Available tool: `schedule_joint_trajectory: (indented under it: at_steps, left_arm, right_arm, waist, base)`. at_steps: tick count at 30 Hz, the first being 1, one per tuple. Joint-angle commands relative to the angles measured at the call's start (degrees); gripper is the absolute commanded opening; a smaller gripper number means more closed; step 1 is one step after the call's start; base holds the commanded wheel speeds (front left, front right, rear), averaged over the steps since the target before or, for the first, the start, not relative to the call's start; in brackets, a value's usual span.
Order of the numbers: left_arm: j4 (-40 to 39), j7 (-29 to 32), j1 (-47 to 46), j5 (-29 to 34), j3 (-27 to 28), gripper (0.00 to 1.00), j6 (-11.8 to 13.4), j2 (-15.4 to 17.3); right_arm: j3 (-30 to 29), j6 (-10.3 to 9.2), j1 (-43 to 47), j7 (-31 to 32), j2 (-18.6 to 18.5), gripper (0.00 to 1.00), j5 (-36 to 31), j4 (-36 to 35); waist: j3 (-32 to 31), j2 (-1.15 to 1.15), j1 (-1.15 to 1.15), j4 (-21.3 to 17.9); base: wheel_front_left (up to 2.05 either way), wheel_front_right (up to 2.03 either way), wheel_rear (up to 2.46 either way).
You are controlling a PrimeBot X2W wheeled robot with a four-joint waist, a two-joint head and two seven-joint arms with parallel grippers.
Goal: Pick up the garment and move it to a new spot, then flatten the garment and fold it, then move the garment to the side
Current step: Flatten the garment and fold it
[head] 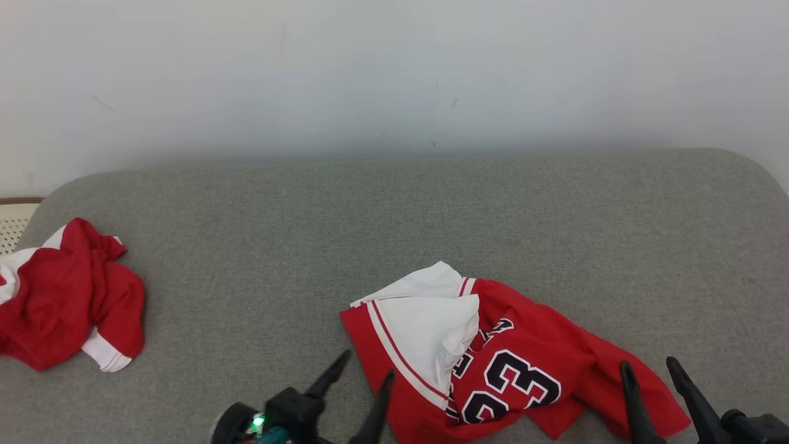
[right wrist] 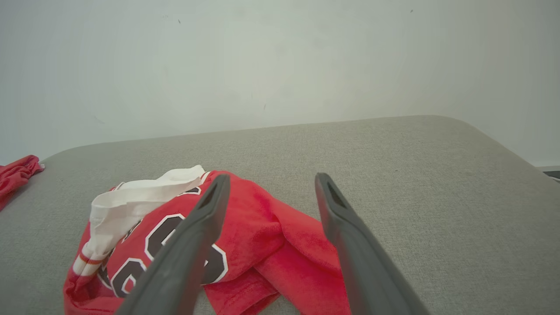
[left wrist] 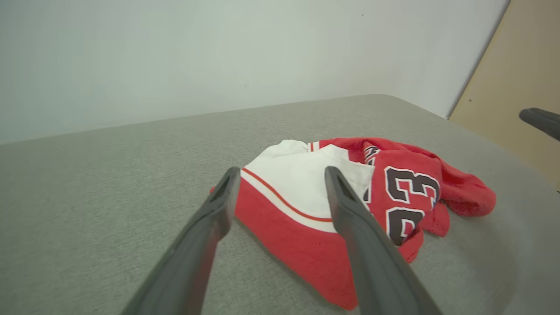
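A crumpled red garment (head: 524, 364) with white panels and a black "23" lies on the grey cushion near the front, right of centre. My left gripper (head: 367, 365) stands open at its left edge, nothing between the fingers. In the left wrist view the garment (left wrist: 306, 205) spreads just beyond and between the open gripper (left wrist: 280, 175). My right gripper (head: 648, 365) is open above the garment's right end. In the right wrist view the garment (right wrist: 245, 236) lies under and left of the open gripper (right wrist: 269, 181).
A second red and white garment (head: 68, 296) is bunched at the far left of the grey cushion (head: 394, 216), by its edge. A pale wall rises behind. A woven surface (head: 12, 222) shows past the left edge. Bare cushion stretches behind and to the right.
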Motion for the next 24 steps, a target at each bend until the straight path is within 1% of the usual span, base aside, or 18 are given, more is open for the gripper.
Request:
schedule_joint_trajectory:
  at_steps: [1, 4, 6, 8, 12, 15, 18, 19, 20, 24]
  left_arm:
    - [0.90, 1.91, -2.02, -0.14, -2.56, 1.00, -1.76, -1.59]
    - [2.96, 4.04, -4.98, 0.38, -5.92, 1.00, -4.02, -4.13]
    - [4.60, 5.05, -6.73, 0.64, -7.39, 1.00, -4.85, -5.79]
    - [5.68, 5.27, -7.72, 0.79, -7.84, 1.00, -5.17, -6.29]
    - [10.37, 6.02, -11.00, 0.68, -7.87, 1.00, -5.42, -7.71]
    - [14.29, 6.69, -13.11, 1.09, -7.18, 1.00, -4.43, -8.02]
    - [17.00, 6.93, -14.61, 0.35, -6.32, 1.00, -4.03, -8.23]
    - [17.52, 6.48, -14.95, 0.10, -6.02, 0.45, -3.99, -8.32]
    - [17.88, 5.99, -15.09, 0.00, -5.66, 0.00, -3.81, -8.36]
    - [18.59, 4.67, -15.63, -0.50, -4.05, 0.00, -2.78, -7.62]
  right_arm:
    - [0.49, -0.02, -0.81, 0.13, -0.18, 1.00, 0.27, -0.05]
    - [0.77, -0.02, -1.46, -0.11, -0.12, 1.00, 0.58, 0.28]
    - [1.19, -0.02, -2.12, -0.19, -0.07, 1.00, 0.77, 0.52]
    - [1.22, -0.02, -2.50, -0.38, 0.00, 1.00, 0.80, 0.65]
    - [1.84, -0.02, -3.60, -0.92, 0.30, 1.00, 1.30, 1.30]
    - [1.99, -0.02, -4.37, -1.63, 0.51, 1.00, 1.54, 1.89]
    - [1.99, -0.02, -4.76, -2.24, 0.73, 1.00, 1.66, 2.41]
    - [1.88, -0.02, -4.85, -2.31, 0.72, 1.00, 1.73, 2.60]
    - [1.69, -0.02, -4.87, -2.57, 0.79, 1.00, 1.81, 2.79]
    - [0.82, -0.02, -5.16, -3.16, 0.99, 1.00, 2.09, 3.10]
  waist:
    - [1.21, 0.00, 0.00, -1.22]
    - [2.38, 0.00, 0.00, -2.57]
    - [3.28, 0.00, 0.00, -3.81]
    - [3.63, 0.00, 0.00, -4.44]
    - [5.27, 0.00, 0.00, -7.30]
    - [6.29, 0.00, 0.00, -8.95]
    - [7.04, 0.00, 0.00, -9.92]
    - [7.21, 0.00, 0.00, -10.07]
    - [7.31, 0.00, 0.00, -10.12]
    - [7.62, 0.00, 0.00, -9.57]
  base:
    - [0.00, 0.00, 0.00]
    - [0.00, 0.00, 0.00]
    - [0.00, 0.00, 0.00]
    - [0.00, 0.00, 0.00]
    - [0.00, 0.00, 0.00]
    - [0.00, 0.00, 0.00]
    - [0.00, 0.00, 0.00]
    - [0.00, 0.00, 0.00]
    - [0.00, 0.00, 0.00]
    - [0.00, 0.00, 0.00]
